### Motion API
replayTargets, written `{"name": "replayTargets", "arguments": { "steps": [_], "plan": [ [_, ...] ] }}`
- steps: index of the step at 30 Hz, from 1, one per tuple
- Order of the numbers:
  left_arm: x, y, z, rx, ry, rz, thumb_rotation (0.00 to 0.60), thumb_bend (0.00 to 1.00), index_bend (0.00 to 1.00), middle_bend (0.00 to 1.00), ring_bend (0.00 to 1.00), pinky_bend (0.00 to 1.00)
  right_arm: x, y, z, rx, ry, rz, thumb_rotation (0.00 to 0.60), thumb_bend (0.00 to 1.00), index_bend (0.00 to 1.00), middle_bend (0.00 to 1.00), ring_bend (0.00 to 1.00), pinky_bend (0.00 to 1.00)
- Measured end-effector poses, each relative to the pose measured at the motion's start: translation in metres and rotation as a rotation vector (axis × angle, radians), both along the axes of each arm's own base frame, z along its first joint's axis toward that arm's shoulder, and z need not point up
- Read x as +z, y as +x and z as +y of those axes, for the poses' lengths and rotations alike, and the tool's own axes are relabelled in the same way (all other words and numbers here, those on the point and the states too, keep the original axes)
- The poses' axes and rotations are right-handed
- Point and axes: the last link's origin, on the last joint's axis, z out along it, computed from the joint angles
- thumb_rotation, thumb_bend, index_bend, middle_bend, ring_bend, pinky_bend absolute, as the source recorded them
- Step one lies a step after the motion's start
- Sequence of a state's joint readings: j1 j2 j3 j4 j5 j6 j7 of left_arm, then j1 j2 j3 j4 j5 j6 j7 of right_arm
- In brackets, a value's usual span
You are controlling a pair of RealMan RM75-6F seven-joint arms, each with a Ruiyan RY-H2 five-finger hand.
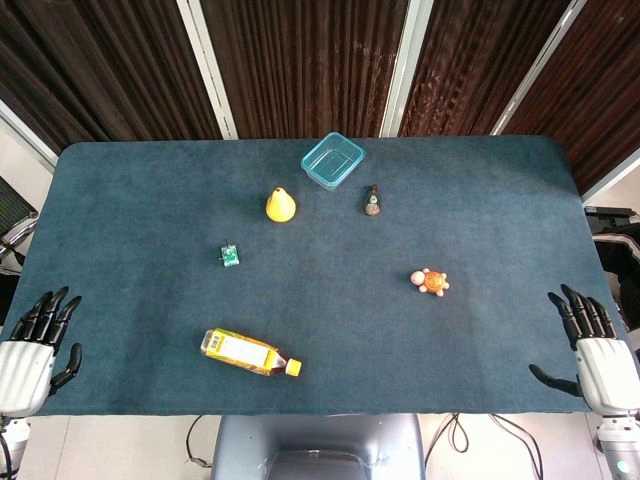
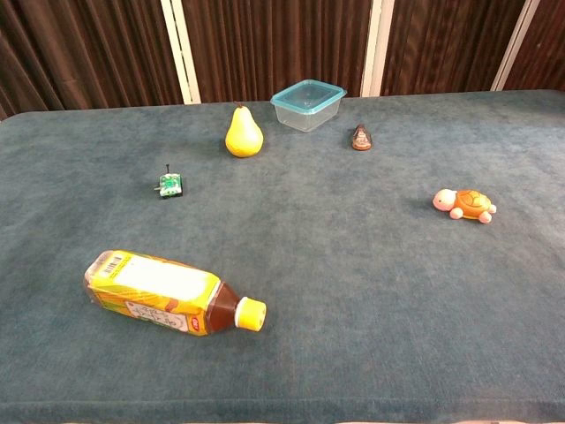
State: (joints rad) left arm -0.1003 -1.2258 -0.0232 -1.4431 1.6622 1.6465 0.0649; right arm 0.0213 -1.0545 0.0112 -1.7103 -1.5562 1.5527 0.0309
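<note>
Tea bottle (image 1: 250, 353) lies untouched on its side near the front of the blue surface (image 1: 480, 200), nearest the left hand (image 1: 30, 350), while both it and the right hand (image 1: 597, 352) hover at the edges, fingers spread, holding nothing.

bottle (image 1: 249, 353) front left, turtle toy (image 1: 430, 282) right, pear (image 1: 280, 205) left of container (image 1: 332, 160) at back

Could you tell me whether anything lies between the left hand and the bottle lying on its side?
Nothing visible does. The left hand hovers open at the table's near left edge, and only bare blue cloth separates it from the bottle.
</note>
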Motion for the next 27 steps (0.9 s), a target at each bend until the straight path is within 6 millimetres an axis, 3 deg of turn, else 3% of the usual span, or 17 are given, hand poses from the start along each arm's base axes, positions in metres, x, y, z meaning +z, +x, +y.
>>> {"name": "replayTargets", "arguments": {
  "steps": [9,14,17,18,22,25,27],
  "plan": [
    [-0.003,0.000,0.004,0.033,-0.038,0.015,0.600,0.53,0.08,0.00,0.02,0.22,0.000,0.000,-0.003,0.007,-0.014,-0.026,0.600,0.16,0.00,0.00,0.00,0.01],
    [-0.004,0.001,0.003,0.033,-0.051,0.009,0.600,0.53,0.10,0.00,0.02,0.23,-0.002,-0.002,-0.009,0.033,-0.031,-0.035,0.600,0.16,0.02,0.00,0.04,0.15],
    [-0.004,0.000,0.003,0.034,-0.069,0.012,0.600,0.53,0.10,0.00,0.03,0.23,-0.006,-0.002,-0.018,0.061,-0.040,-0.036,0.600,0.16,0.07,0.02,0.18,0.25],
    [-0.004,0.000,0.003,0.035,-0.075,0.012,0.600,0.53,0.10,0.00,0.03,0.23,-0.008,-0.001,-0.022,0.072,-0.042,-0.036,0.600,0.16,0.09,0.04,0.27,0.31],
    [-0.003,-0.001,0.001,0.038,-0.079,0.005,0.600,0.53,0.11,0.00,0.03,0.23,-0.014,0.002,-0.044,0.108,-0.040,-0.027,0.600,0.19,0.18,0.13,0.70,0.70],
    [0.000,-0.001,0.000,0.037,-0.074,-0.008,0.600,0.53,0.11,0.00,0.03,0.23,-0.023,0.003,-0.061,0.104,-0.015,-0.022,0.600,0.22,0.25,0.19,0.86,0.85],
    [0.001,-0.002,0.000,0.036,-0.076,-0.013,0.600,0.53,0.11,0.00,0.03,0.23,-0.031,0.002,-0.074,0.091,0.008,-0.021,0.600,0.23,0.29,0.22,0.92,0.90]
  ]
}}
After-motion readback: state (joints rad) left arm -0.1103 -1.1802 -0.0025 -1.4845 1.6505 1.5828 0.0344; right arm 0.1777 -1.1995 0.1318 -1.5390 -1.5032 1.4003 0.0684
